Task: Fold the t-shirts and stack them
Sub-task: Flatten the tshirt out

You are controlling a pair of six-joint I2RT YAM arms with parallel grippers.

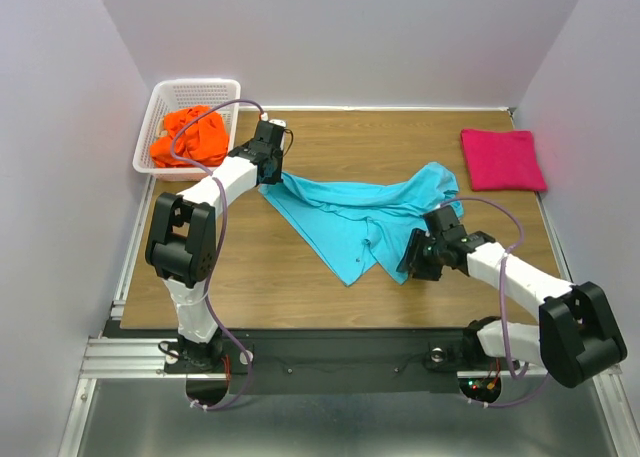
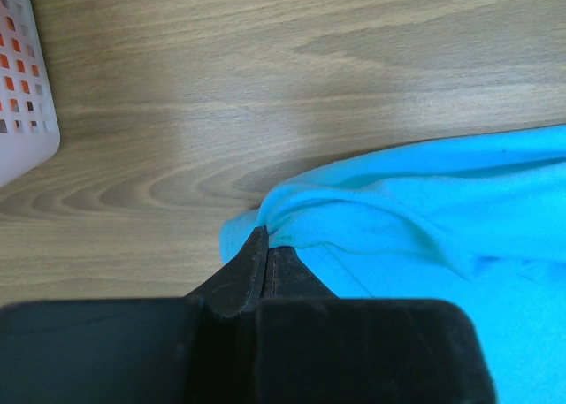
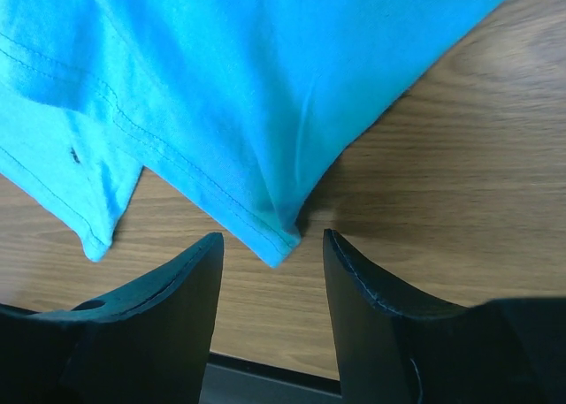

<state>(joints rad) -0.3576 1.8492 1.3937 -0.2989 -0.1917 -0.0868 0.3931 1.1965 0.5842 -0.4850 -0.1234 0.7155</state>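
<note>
The turquoise-blue t-shirt (image 1: 360, 212) lies crumpled across the middle of the table. My left gripper (image 1: 270, 177) is shut on its far left corner; in the left wrist view the closed fingertips (image 2: 263, 245) pinch the cloth (image 2: 424, 209). My right gripper (image 1: 412, 267) is open at the shirt's near right corner; in the right wrist view the hemmed corner (image 3: 279, 240) sits just in front of the gap between the spread fingers (image 3: 190, 271). The magenta-pink shirt (image 1: 502, 159) lies folded at the far right. The orange shirt (image 1: 192, 137) is bunched in the basket.
The white lattice basket (image 1: 160, 107) stands at the far left corner; its edge shows in the left wrist view (image 2: 22, 86). The table's near edge (image 3: 265, 369) runs just behind my right fingers. Grey walls close in the table on three sides.
</note>
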